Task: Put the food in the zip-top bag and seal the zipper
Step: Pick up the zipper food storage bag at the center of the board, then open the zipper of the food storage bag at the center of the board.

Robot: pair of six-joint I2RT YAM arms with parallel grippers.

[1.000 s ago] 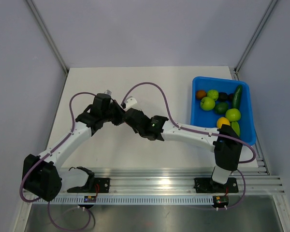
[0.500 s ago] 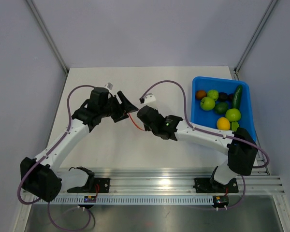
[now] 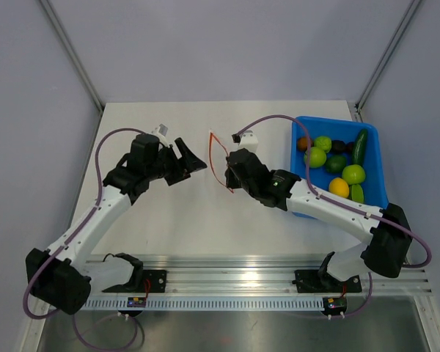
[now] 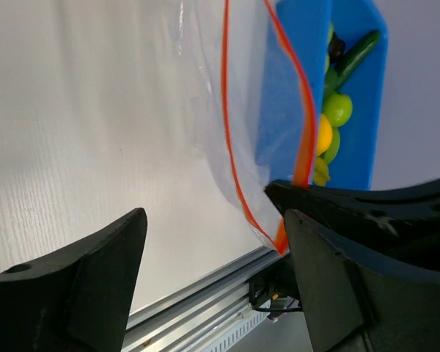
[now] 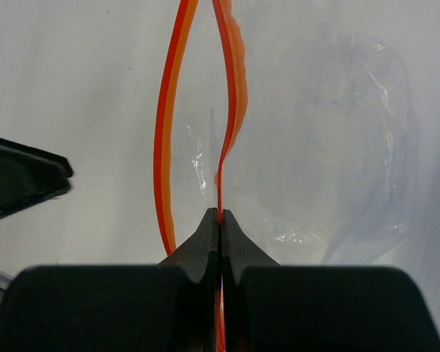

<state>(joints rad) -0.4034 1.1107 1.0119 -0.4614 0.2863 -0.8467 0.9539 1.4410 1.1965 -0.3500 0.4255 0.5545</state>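
Right gripper (image 5: 219, 214): jaws shut, one lip of the zipper (image 5: 166, 110) pinched near its end. The zip-top bag (image 5: 337, 139) is held by that lip, mouth parted, between the two arms and near the blue tray (image 3: 377, 158).

Left gripper (image 3: 193, 157): jaws spread wide, nothing held, set apart from the bag.

Change noted: a second ago both grippers were met at the bag. The left has since been opened and raised, and the bag has been carried toward the tray by the right alone.

Opening is judged done. Filling is not begun, as the food (image 3: 328, 155) is all seen in the tray.

The bag's body possibly rests on the table (image 3: 176, 213); this is not settled by the views.

Clearance: open table is available left and near; the tray wall is close on the right.
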